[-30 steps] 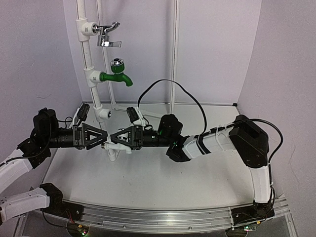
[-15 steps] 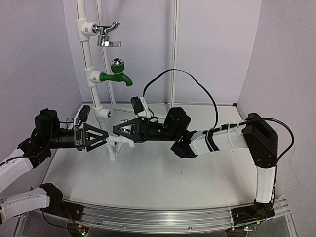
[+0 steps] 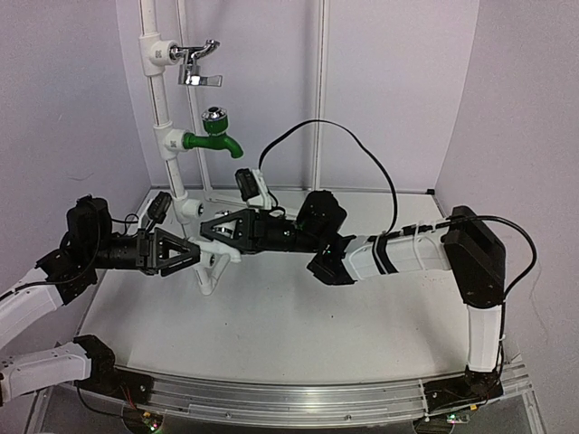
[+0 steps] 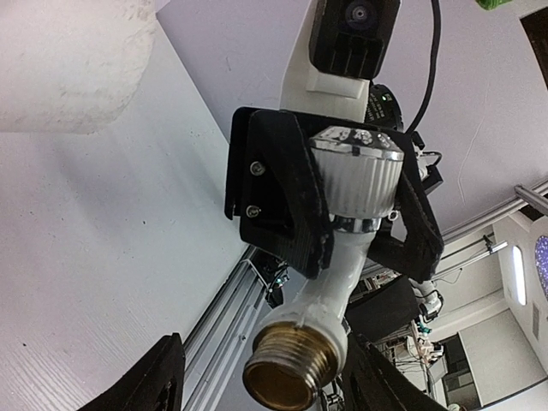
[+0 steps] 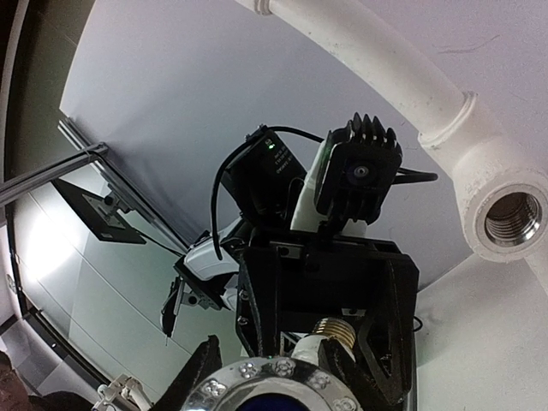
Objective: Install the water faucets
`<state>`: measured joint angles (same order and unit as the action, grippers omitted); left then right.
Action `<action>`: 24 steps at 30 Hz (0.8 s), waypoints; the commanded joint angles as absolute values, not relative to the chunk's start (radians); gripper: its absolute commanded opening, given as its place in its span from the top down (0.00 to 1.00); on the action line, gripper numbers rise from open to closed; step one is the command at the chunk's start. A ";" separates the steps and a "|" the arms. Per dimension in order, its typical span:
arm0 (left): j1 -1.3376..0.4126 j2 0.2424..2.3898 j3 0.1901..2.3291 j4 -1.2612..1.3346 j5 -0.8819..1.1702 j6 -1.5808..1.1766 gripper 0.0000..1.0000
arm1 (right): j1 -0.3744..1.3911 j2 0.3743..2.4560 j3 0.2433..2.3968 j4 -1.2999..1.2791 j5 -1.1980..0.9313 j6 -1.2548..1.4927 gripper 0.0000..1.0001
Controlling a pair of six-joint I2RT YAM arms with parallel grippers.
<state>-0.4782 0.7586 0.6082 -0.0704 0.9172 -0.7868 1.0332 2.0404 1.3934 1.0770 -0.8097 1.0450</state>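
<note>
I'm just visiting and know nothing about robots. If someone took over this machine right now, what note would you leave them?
Right hand: shut on the shiny round knob of the small white plastic tap.
Left hand: open, fingers either side of that tap's brass threaded end, not gripping.
Done: the all-chrome lever tap and the green-bodied tap sit on the upright white pipe.
To do: screw the white tap into the pipe's empty threaded socket.

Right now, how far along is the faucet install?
Done: the chrome lever tap and green tap sit in the upper outlets of the pipe. In hand: the right hand clamps the white faucet by its knob; the left hand is open. Left: thread it into the empty bottom socket.
</note>
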 commanded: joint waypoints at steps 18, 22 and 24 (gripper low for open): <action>-0.480 0.697 0.645 0.049 0.893 -0.794 1.00 | 1.043 2.053 1.426 1.025 -0.745 1.032 0.72; -0.480 0.679 0.640 0.050 0.831 -0.752 1.00 | 1.035 1.990 1.321 0.977 -0.724 1.026 0.31; -0.480 0.682 0.640 0.050 0.818 -0.730 1.00 | 1.031 1.959 1.290 0.977 -0.735 1.043 0.22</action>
<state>-0.4782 0.7062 0.6090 -0.0227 0.8561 -0.7942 1.0408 2.0452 1.3497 1.0186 -0.7533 1.0411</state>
